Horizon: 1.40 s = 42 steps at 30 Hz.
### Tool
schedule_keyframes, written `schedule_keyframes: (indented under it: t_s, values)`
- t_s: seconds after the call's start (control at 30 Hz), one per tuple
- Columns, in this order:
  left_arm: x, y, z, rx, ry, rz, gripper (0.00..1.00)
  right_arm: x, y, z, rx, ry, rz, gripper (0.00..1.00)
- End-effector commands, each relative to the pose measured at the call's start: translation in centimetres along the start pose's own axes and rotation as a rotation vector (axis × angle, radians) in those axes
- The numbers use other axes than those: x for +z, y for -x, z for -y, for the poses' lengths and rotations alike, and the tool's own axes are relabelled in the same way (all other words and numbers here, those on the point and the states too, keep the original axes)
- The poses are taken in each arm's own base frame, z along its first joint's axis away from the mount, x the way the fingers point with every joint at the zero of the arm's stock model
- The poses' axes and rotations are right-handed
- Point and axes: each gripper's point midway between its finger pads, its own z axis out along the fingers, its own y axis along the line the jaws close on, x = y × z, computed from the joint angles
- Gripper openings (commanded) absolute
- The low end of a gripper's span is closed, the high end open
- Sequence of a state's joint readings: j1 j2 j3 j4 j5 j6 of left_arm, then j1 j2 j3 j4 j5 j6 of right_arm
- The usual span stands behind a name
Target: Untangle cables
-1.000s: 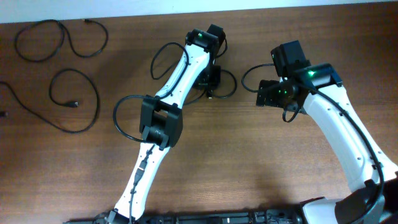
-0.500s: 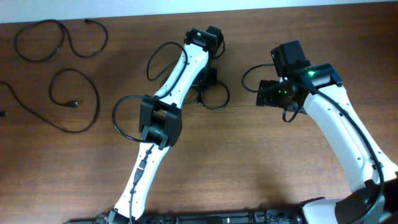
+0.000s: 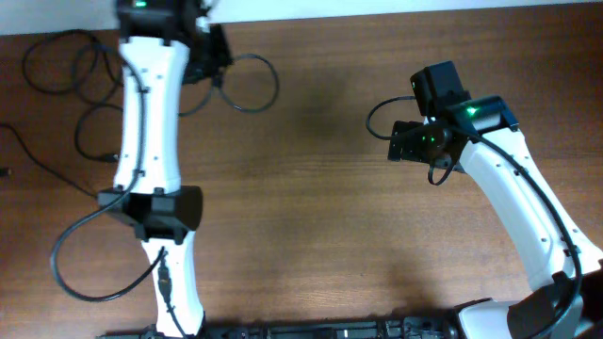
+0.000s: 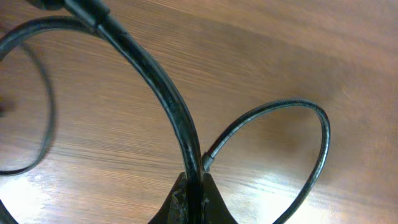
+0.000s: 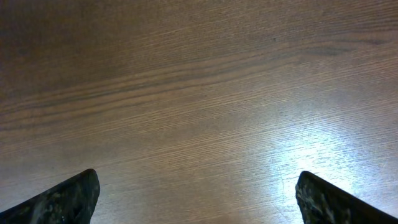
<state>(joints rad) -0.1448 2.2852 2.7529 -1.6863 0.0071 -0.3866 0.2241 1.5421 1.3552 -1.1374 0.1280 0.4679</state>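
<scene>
My left gripper is at the table's far left back, shut on a thin black cable whose loop trails out to its right. In the left wrist view the fingers pinch this cable, and its loop curls over the wood with a small plug end near the jaws. More loose cables lie at the far left: one loop at the back and another partly hidden by the left arm. My right gripper is open and empty over bare wood, right of centre.
The white wall edge runs along the back of the wooden table. Another thin cable strand lies left of the held one. Thick black wires loop off both arms.
My left arm has swung from the table's middle to the far left back, carrying the held cable and its loop along. The right arm has not moved.
</scene>
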Motion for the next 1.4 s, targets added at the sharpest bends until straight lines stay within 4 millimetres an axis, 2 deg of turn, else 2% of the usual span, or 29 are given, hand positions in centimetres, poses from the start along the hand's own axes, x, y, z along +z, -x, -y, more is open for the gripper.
schedule_keyframes:
  t_s: [0.0, 0.1, 0.2, 0.27, 0.33, 0.4, 0.5, 0.57, 0.7, 0.8, 1.07, 1.2, 1.23, 1.37]
  values:
    - [-2.5, 1.2, -3.0, -0.067, 0.001, 0.056, 0.00, 0.1, 0.1, 0.3, 0.002, -0.015, 0.005, 0.98]
    - [-4.9, 1.9, -5.8, -0.126, 0.010, 0.109, 0.00, 0.1, 0.1, 0.3, 0.002, -0.015, 0.005, 0.98]
    - [-8.1, 2.1, -10.7, -0.226, 0.047, 0.170, 0.00, 0.1, 0.1, 0.3, 0.002, -0.015, 0.005, 0.98]
    - [-9.5, 1.7, -13.7, -0.292, 0.073, 0.188, 0.00, 0.1, 0.1, 0.3, 0.002, -0.015, 0.005, 0.98]
    - [-10.4, 0.9, -17.6, -0.379, 0.111, 0.186, 0.00, 0.1, 0.1, 0.3, 0.002, -0.015, 0.005, 0.98]
    - [-10.5, 0.0, -20.1, -0.454, 0.136, 0.167, 0.00, 0.1, 0.1, 0.3, 0.002, -0.015, 0.005, 0.98]
    - [-9.4, -2.0, -24.5, -0.634, 0.184, 0.103, 0.00, 0.1, 0.1, 0.3, 0.002, -0.015, 0.005, 0.98]
    - [-8.4, -3.2, -26.5, -0.720, 0.215, 0.056, 0.00, 0.1, 0.1, 0.3, 0.002, -0.015, 0.005, 0.98]
    - [-6.5, -6.6, -31.6, -0.953, 0.378, -0.015, 0.00, 0.1, 0.1, 0.3, 0.002, -0.015, 0.005, 0.98]
    - [-6.1, -8.4, -35.3, -1.089, 0.473, -0.014, 0.00, 0.1, 0.1, 0.3, 0.002, -0.015, 0.005, 0.98]
    - [-5.6, -12.9, -44.8, -1.410, 0.534, 0.058, 0.00, 0.1, 0.1, 0.3, 0.002, -0.015, 0.004, 0.98]
    - [-5.0, -14.6, -48.4, -1.494, 0.541, 0.110, 0.00, 0.1, 0.1, 0.3, 0.002, -0.015, 0.005, 0.98]
    - [-4.4, -15.1, -49.5, -1.523, 0.528, 0.126, 0.00, 0.1, 0.1, 0.3, 0.002, -0.015, 0.005, 0.98]
    - [-1.4, -15.0, -50.2, -1.547, 0.397, 0.147, 0.00, 0.1, 0.1, 0.3, 0.002, -0.015, 0.005, 0.98]
